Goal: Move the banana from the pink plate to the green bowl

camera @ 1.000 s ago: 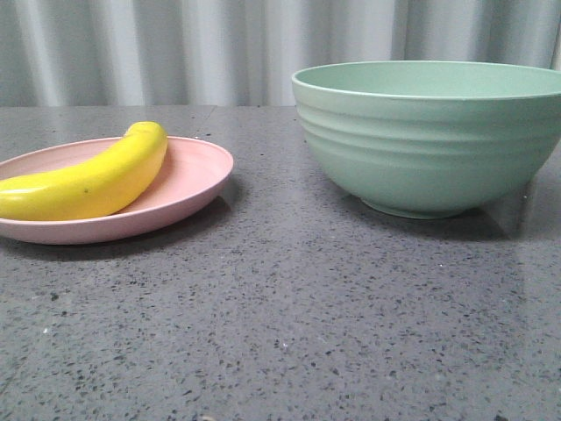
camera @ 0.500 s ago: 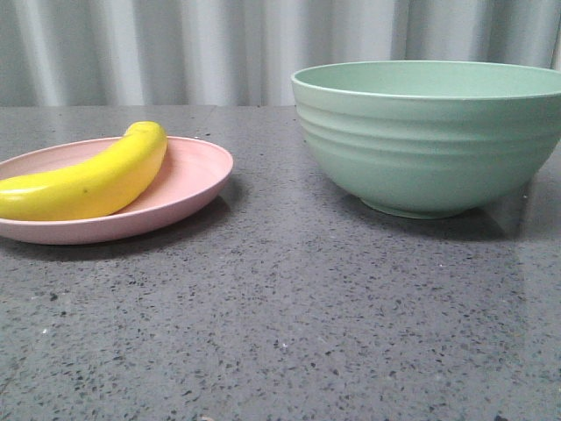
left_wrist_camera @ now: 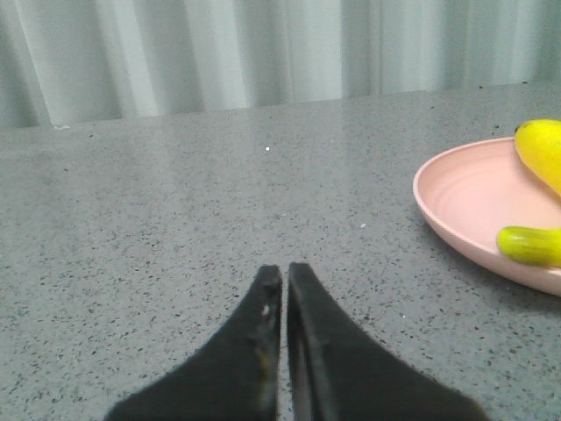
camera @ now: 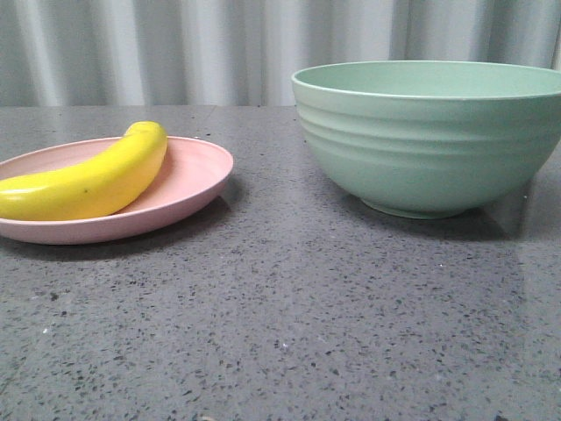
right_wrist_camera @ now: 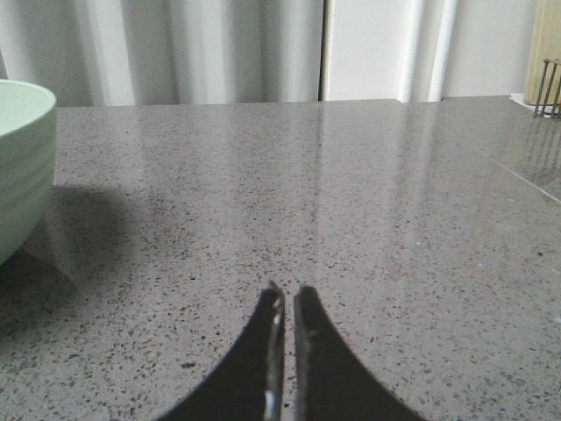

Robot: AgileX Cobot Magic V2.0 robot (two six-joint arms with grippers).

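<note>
Nearest to me is a broad stretch of speckled grey desk (camera: 280,333) with nothing on it. Neither arm shows in the front view. From its own wrist camera, the left hand (left_wrist_camera: 285,281) has its fingers pressed together with only a hairline gap, holding nothing, low over the desk with the plate off to one side. The right hand (right_wrist_camera: 287,303) is the same, pressed together and empty, with the bowl's wall at the edge of its view.

Further back, the banana (camera: 92,180) lies on the pink plate (camera: 188,184), curving along it, one end up near the far rim. The green bowl (camera: 429,136) stands well apart from the plate, to the right, much taller. I cannot see inside it from here.

The job looks not yet begun. I'd judge the left hand the better placed: it should spread first, come down over the banana's thick middle, and pinch across its width, since the skin looks glossy and likely slippery. Then lift high enough to clear the bowl's tall rim before letting go.
</note>
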